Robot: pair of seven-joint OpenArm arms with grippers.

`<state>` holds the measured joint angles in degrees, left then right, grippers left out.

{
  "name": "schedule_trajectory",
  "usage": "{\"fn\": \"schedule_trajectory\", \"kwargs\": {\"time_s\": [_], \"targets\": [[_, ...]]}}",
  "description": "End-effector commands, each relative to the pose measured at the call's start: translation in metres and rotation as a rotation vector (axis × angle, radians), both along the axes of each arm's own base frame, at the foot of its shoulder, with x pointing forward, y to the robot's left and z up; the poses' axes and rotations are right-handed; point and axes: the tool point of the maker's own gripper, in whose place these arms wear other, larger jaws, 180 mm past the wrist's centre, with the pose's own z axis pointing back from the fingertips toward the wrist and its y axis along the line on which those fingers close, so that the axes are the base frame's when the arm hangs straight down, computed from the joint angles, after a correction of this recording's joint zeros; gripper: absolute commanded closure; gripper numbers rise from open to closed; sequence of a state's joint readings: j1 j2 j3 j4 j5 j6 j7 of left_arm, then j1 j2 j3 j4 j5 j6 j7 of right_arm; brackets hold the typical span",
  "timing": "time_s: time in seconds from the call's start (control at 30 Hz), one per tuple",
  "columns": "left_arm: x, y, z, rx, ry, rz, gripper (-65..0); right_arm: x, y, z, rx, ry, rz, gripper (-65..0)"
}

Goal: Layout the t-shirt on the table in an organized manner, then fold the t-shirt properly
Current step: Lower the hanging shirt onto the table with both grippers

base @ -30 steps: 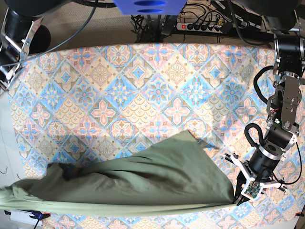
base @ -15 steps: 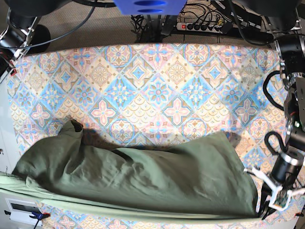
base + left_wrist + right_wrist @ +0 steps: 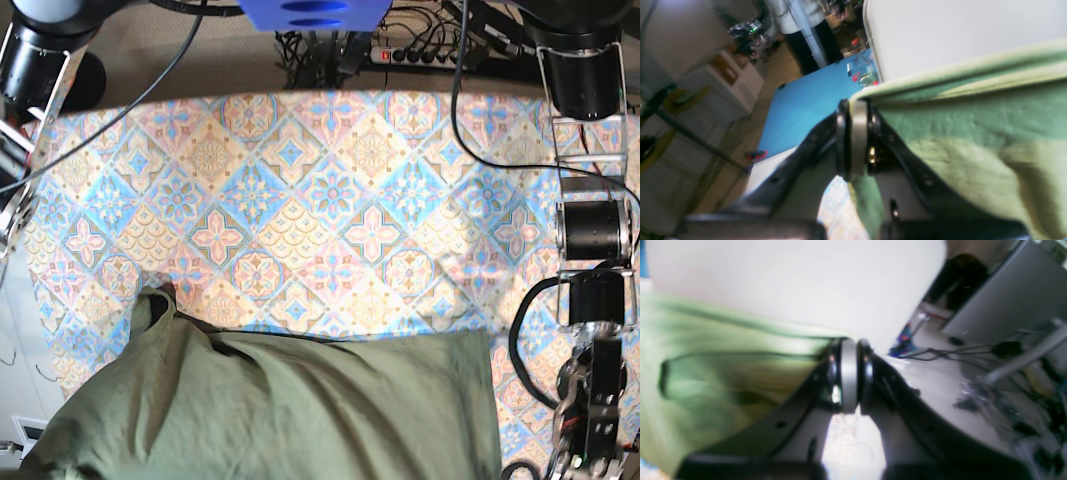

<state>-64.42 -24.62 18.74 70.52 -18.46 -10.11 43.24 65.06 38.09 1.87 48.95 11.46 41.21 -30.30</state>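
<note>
Two end effectors, left (image 3: 857, 140) and right (image 3: 848, 375), are clamping the t-shirt (image 3: 280, 410) hem, jaws closed. Keeping even tension is likely helping it spread flat on the worktop (image 3: 330, 200).

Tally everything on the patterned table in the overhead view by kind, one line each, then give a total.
Green t-shirt: 1
Patterned table cloth: 1
Total: 2

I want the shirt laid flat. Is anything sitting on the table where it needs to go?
Nothing visible. The table shows only bare patterned cloth beyond the t-shirt, which both closed grippers hold at the near edge.
</note>
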Motion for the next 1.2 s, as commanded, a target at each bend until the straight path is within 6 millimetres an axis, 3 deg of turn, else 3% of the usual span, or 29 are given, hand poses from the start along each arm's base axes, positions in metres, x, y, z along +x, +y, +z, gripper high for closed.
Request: {"fn": "schedule_trajectory", "kwargs": {"time_s": [0.0,0.03,0.1,0.2,0.33,0.37,0.43,0.47,0.5,0.57,0.6,0.7,0.8,0.93,1.0,1.17], "targets": [[0.000,0.004,0.049,-0.017,-0.107,0.013,0.0,-0.002,0.000,0.065,0.016,-0.162,0.013,-0.7],[0.005,0.001,0.061,-0.024,-0.122,0.009,0.0,0.004,0.005,0.076,0.019,-0.183,0.032,-0.7],[0.010,-0.003,0.080,-0.051,-0.148,0.006,0.0,0.016,0.009,0.050,0.025,-0.139,0.053,-0.7],[0.019,-0.007,0.071,-0.078,-0.133,0.000,0.0,0.026,0.014,0.024,0.034,-0.087,0.070,-0.7],[0.010,-0.015,0.084,-0.075,-0.169,-0.023,0.0,0.029,0.024,0.021,0.014,-0.050,0.078,-0.7],[0.003,-0.014,0.093,-0.063,-0.193,-0.025,0.0,0.026,0.026,0.033,-0.006,-0.071,0.079,-0.7],[-0.018,0.007,0.115,-0.009,-0.245,0.010,0.0,0.016,0.027,0.060,-0.049,-0.108,0.066,-0.7],[-0.029,0.009,0.115,0.023,-0.262,0.010,0.0,0.002,0.013,0.075,-0.075,-0.127,0.029,-0.7],[-0.037,0.008,0.098,0.059,-0.249,0.004,0.0,-0.016,-0.002,0.099,-0.100,-0.173,-0.013,-0.7],[-0.058,0.014,0.063,0.135,-0.226,0.006,0.0,-0.051,-0.006,0.150,-0.138,-0.299,-0.058,-0.7],[-0.067,0.017,0.047,0.157,-0.210,0.005,0.0,-0.064,-0.007,0.161,-0.155,-0.333,-0.078,-0.7],[-0.088,0.029,0.001,0.158,-0.150,0.017,0.0,-0.079,-0.010,0.122,-0.196,-0.270,-0.125,-0.7],[-0.108,0.035,-0.032,0.141,-0.107,0.027,0.0,-0.087,-0.008,0.079,-0.245,-0.189,-0.143,-0.7],[-0.139,0.050,-0.072,0.127,-0.039,0.062,0.0,-0.105,0.003,0.039,-0.320,-0.137,-0.143,-0.7],[-0.145,0.058,-0.093,0.120,0.008,0.081,0.0,-0.111,0.005,0.013,-0.341,-0.089,-0.138,-0.7],[-0.163,0.070,-0.131,0.142,0.096,0.083,0.0,-0.127,0.010,-0.019,-0.356,-0.045,-0.139,-0.7]]}}
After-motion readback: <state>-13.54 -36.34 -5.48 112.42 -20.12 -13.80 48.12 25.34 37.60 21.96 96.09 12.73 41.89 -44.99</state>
